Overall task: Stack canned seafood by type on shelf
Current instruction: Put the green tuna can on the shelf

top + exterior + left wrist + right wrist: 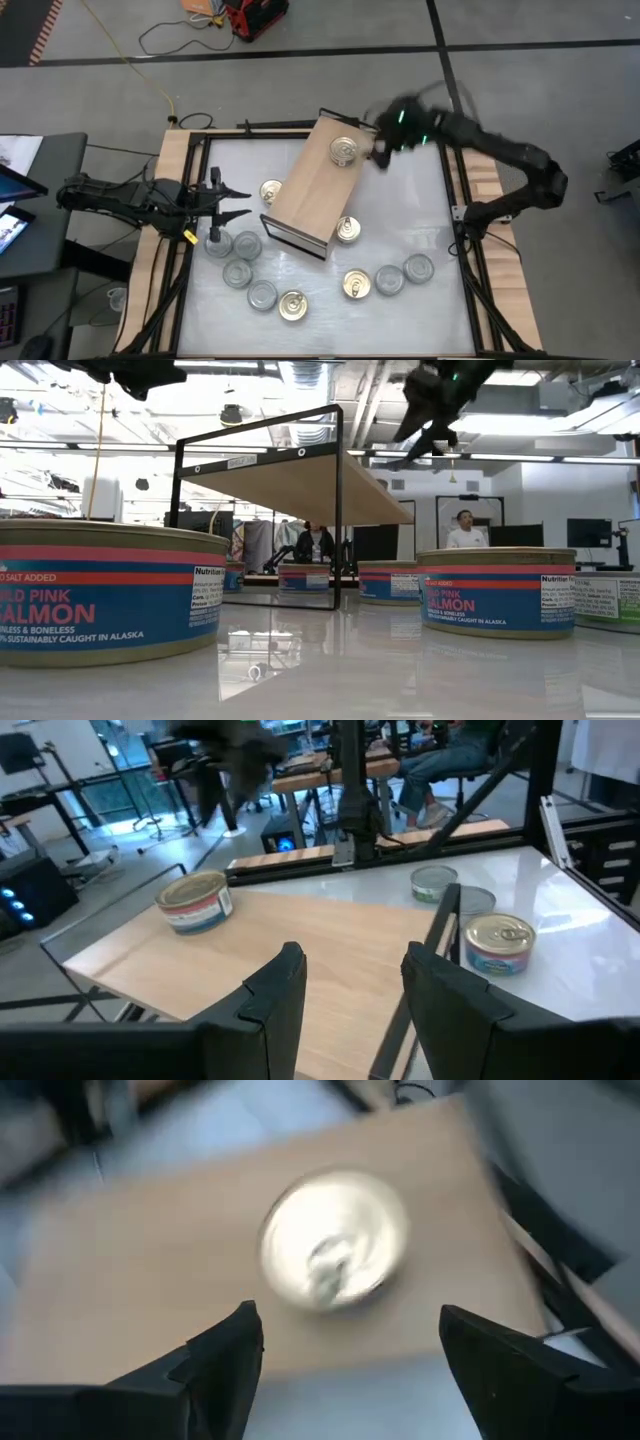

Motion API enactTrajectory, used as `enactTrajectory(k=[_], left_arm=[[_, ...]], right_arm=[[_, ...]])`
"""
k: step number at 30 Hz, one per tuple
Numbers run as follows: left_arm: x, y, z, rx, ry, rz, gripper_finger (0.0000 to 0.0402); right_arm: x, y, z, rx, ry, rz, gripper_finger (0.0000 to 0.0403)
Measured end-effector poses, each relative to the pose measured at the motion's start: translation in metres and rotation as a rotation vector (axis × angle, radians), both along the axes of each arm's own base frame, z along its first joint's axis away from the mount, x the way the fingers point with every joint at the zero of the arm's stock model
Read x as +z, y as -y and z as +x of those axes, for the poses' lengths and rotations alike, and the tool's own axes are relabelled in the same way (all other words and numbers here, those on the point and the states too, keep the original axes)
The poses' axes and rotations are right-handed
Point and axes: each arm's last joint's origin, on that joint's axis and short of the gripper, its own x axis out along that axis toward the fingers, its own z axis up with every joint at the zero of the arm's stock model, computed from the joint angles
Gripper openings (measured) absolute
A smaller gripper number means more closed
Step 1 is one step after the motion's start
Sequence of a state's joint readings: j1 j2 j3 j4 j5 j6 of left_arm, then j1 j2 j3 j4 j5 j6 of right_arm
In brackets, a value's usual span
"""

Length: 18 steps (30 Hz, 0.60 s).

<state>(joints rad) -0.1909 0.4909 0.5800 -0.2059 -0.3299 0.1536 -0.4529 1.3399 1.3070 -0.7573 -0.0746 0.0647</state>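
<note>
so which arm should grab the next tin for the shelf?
Probably right. The left claw hangs open right above the silver-lidded tins, empty. The right claw, open, is beside the gold-lidded tin on the shelf, already on the move.

Low across my table, the nearest tin [105, 592] read "PINK SALMON", "SALT ADDED", "BONELESS", "SUSTAINABLY CAUGHT IN ALASKA" and "Nutrition". Another tin [497, 588] showed "SALMON" and "CAUGHT IN ALASKA". Other print was too small to read.

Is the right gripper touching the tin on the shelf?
Apart. In the right wrist view the open right gripper stands clear of the tin on the shelf.
</note>
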Motion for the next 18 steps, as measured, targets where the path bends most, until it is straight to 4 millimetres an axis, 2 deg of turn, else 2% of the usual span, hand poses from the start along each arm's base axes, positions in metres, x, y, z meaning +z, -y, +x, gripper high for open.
enactTrajectory(k=[4,7,11,18], left_arm=[[-0.001,0.000,0.000,-0.006,-0.009,-0.005,0.0160],[-0.001,0.000,0.000,-0.007,-0.006,-0.019,0.0160],[0.000,0.000,0.000,-0.006,0.005,-0.026,0.0160],[0.000,0.001,0.000,-0.020,0.003,-0.058,0.0160]], right_arm=[[-0.022,-0.061,0.007,0.146,-0.087,-0.102,0.0318],[-0.045,-0.096,0.007,0.168,-0.112,-0.138,0.0317],[-0.079,-0.122,0.002,0.143,-0.153,-0.069,0.0317],[-0.107,-0.173,-0.004,0.266,-0.241,-0.036,0.0300]])
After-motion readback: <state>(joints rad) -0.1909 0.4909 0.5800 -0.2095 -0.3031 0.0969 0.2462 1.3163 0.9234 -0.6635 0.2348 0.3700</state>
